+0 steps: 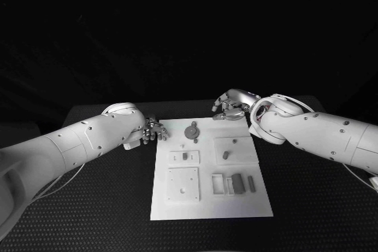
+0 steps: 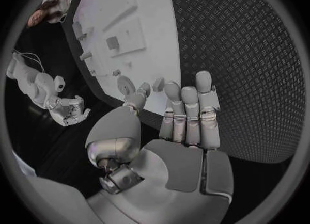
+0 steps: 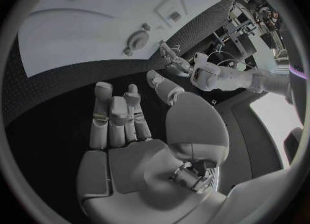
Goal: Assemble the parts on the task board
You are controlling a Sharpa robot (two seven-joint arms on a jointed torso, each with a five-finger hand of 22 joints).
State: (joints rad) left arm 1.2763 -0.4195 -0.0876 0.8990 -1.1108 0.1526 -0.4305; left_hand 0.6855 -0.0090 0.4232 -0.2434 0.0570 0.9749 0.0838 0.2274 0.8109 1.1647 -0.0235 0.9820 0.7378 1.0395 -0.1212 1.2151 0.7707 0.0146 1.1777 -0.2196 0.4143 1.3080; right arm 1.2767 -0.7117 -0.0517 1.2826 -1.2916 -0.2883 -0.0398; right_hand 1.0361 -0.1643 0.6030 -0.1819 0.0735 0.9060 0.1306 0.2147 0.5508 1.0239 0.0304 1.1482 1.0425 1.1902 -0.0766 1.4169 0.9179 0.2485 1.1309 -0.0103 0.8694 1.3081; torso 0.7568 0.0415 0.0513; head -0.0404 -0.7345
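The white task board (image 1: 212, 205) lies in the middle of the black table. A round grey part (image 1: 192, 132) sits near its far edge. Small grey parts stand on square plates (image 1: 225, 153) further in, and a dark block (image 1: 237, 183) and a thin bar (image 1: 251, 182) lie near the board's right edge. My left hand (image 1: 152, 130) hovers beside the board's far left corner, fingers partly bent, holding nothing (image 2: 184, 115). My right hand (image 1: 232, 105) hangs over the far edge, fingers loosely bent, empty (image 3: 129, 121). The round part (image 2: 126, 85) (image 3: 137, 41) lies between the two hands.
Black textured table (image 1: 315, 208) surrounds the board on all sides. A large square plate with holes (image 1: 183, 184) occupies the board's near left. The left wrist view shows the right hand (image 2: 67, 109); the right wrist view shows the left hand (image 3: 171, 56).
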